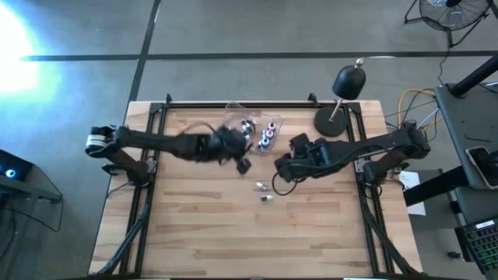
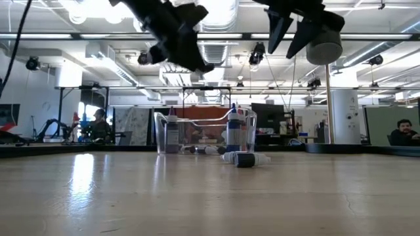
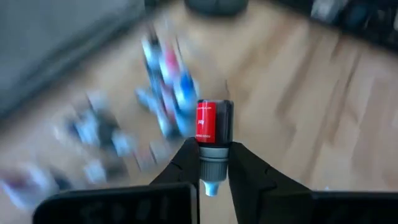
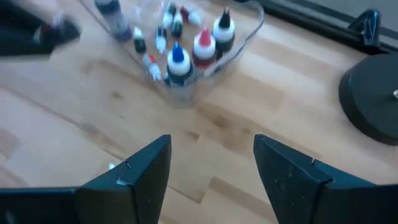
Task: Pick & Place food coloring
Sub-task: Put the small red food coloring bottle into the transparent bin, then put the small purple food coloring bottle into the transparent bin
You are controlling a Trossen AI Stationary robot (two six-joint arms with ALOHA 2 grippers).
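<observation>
My left gripper hangs above the table near the clear plastic tub, shut on a small dark dropper bottle with a red label. The tub stands near the far edge and holds several food coloring bottles, upright and lying. Two tiny bottles lie on the wood nearer the middle, seen in the low view in front of the tub. My right gripper is open and held high, right of the tub; its fingers frame bare wood. My left gripper pinches the red-labelled bottle at its pale grey neck and cap between its two fingers. The dark body sticks out beyond the fingertips and the dropper tip points back toward the wrist. The bottle is lifted clear of the table.
A black lamp with a round base stands at the table's far right corner. Black frame rails run along the left, right and far edges. The near half of the wooden table is bare. People sit in the room beyond.
</observation>
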